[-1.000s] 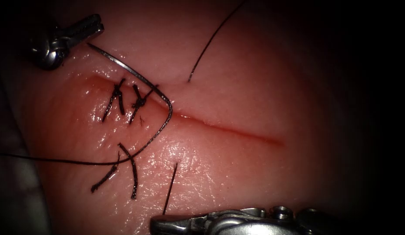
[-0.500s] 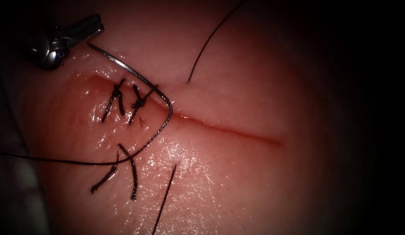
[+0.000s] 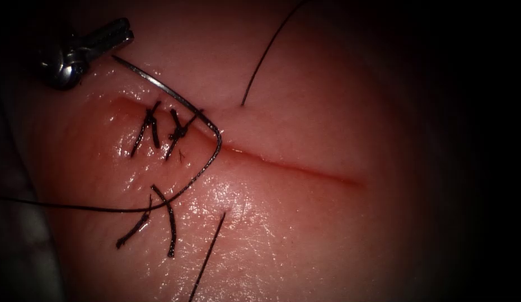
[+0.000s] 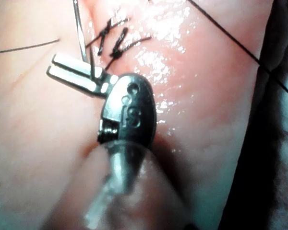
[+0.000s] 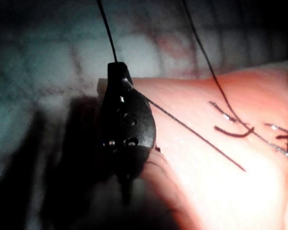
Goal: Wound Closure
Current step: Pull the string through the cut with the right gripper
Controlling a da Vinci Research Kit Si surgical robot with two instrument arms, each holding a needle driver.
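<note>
While the left tool (image 3: 125, 32), at the upper left of the endoscope frame, keeps its jaws pressed together on the needle (image 3: 212, 126) close to one end, the curve lies over the tissue (image 3: 305, 235). It crosses the cut (image 3: 305, 169) just right of the knotted stitches (image 3: 176, 131); no part can be confirmed as buried. The right tool (image 5: 116, 67) appears to pinch the thread (image 3: 207, 257), which leaves the tissue below the cut and runs off the lower edge. Judged from its look, the needle is light, stiff and smooth, and will likely twist if gripped on the bend; grip it squarely across the body, clear of the point and of the thread end. The thread is thin and limp, so hold it well away from the needle. The tissue looks soft, wet and slippery.
</note>
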